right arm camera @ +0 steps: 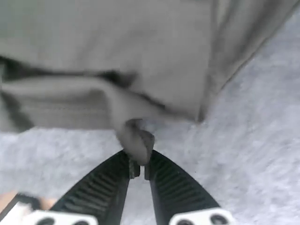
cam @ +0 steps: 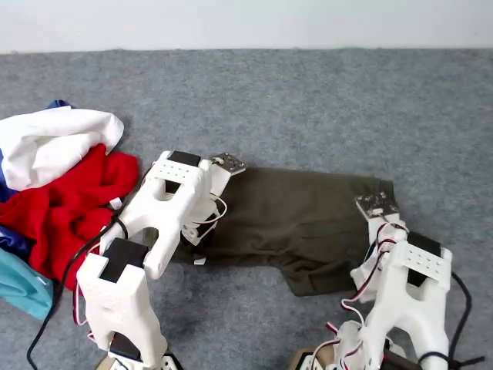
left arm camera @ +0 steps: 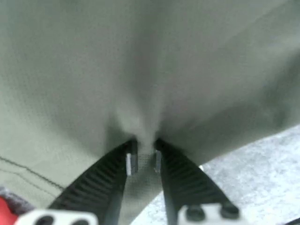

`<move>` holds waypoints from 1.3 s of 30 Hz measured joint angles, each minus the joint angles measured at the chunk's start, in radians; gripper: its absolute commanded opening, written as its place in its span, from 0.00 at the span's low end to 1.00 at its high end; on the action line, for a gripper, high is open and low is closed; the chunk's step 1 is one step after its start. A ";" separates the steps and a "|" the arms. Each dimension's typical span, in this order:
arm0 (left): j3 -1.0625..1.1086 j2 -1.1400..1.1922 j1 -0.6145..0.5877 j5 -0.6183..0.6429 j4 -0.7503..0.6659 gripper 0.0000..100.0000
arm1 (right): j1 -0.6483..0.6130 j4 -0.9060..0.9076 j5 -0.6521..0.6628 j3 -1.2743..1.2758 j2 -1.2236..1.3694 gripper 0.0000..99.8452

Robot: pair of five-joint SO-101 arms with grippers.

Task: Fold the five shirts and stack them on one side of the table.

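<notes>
The olive shirt (cam: 300, 220) lies across the grey carpet (cam: 308, 92), long axis nine to three o'clock, left pincer (left arm camera: 144, 161) clamping cloth at the nine o'clock end, right pincer (right arm camera: 139, 169) nipping a fold at three!

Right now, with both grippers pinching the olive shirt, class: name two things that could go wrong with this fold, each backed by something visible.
1. The right gripper holds only a small tuck of the olive shirt at its very fingertips; a firm pull may well slip it free, while the left gripper has a deeper bite.
2. The red shirt lies right beside the left arm; a wide sweep might drag it along.
</notes>
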 measured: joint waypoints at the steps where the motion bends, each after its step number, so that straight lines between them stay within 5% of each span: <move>1: 0.000 0.000 0.000 0.000 0.000 0.09 | -0.020 0.029 0.002 0.000 0.000 0.01; 14: 0.002 0.000 0.000 0.000 0.000 0.09 | -0.282 0.192 -0.052 -0.121 -0.137 0.01; 30: 0.002 0.000 0.000 0.000 0.000 0.09 | -0.290 -0.135 -0.330 -0.169 0.049 0.01; 39: 0.002 0.000 0.000 0.000 0.000 0.09 | -0.295 -0.163 -0.439 -0.344 0.147 0.01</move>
